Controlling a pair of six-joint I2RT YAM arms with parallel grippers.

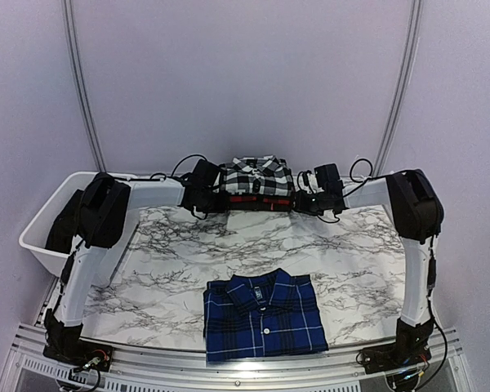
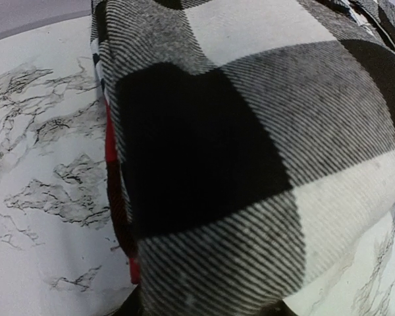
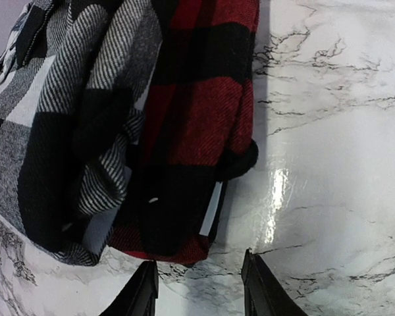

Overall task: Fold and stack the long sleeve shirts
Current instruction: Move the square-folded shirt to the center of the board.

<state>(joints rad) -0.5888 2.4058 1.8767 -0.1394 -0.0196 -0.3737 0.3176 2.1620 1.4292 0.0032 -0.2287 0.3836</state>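
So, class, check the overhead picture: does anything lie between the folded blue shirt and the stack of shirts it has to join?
Nothing visible does. The blue shirt lies folded at the near edge. The black-and-white shirt sits on the red-and-black shirt at the far edge, with only bare marble table between them.

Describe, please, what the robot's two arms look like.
The left arm and right arm have white tubular links with bulky black joint housings and looping black cables near the wrists. The right end effector has two black tapered fingers.
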